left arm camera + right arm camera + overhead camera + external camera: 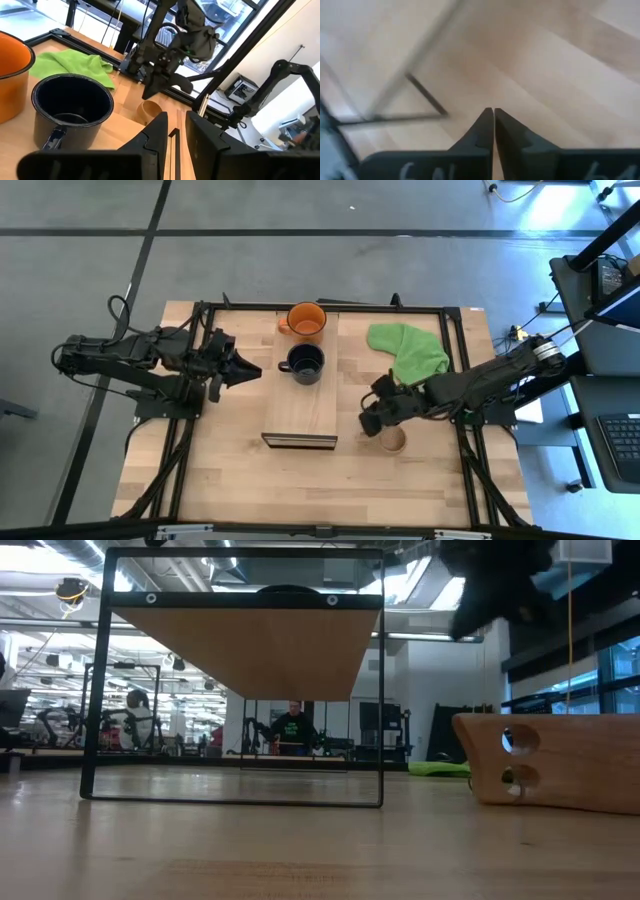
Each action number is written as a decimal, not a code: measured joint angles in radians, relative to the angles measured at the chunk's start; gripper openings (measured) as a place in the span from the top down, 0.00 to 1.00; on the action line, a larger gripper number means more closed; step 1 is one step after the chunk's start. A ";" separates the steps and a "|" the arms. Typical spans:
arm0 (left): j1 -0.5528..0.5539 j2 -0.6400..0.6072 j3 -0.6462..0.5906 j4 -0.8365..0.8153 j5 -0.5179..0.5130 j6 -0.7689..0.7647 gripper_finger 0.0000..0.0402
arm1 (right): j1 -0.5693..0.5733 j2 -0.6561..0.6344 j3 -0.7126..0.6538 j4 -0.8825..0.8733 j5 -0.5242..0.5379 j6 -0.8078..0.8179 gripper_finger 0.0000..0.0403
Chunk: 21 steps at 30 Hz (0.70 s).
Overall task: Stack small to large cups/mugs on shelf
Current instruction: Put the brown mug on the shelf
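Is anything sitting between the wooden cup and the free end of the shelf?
Nothing visible. The wooden cup stands on the table just right of the shelf, whose near end is bare; the navy mug and orange mug occupy the far half. The right gripper hovers beside the cup.

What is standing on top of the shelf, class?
On the shelf stand the orange mug and the navy mug. The wooden cup sits on the table instead.

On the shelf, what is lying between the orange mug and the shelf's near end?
In the high view, the navy mug stands between the orange mug and the shelf's near end; past it, bare board.
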 joint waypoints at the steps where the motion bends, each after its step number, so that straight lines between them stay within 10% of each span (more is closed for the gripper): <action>1: 0.000 0.000 0.000 -0.001 0.000 0.002 0.84 | -0.007 -0.012 0.000 -0.048 -0.016 -0.020 0.95; 14: 0.000 0.000 0.000 0.009 -0.033 0.004 0.84 | -0.030 -0.031 -0.002 -0.307 -0.210 -0.189 0.56; 21: 0.000 0.000 0.000 0.011 -0.063 -0.002 0.84 | -0.012 -0.009 -0.050 -0.309 -0.238 -0.321 0.53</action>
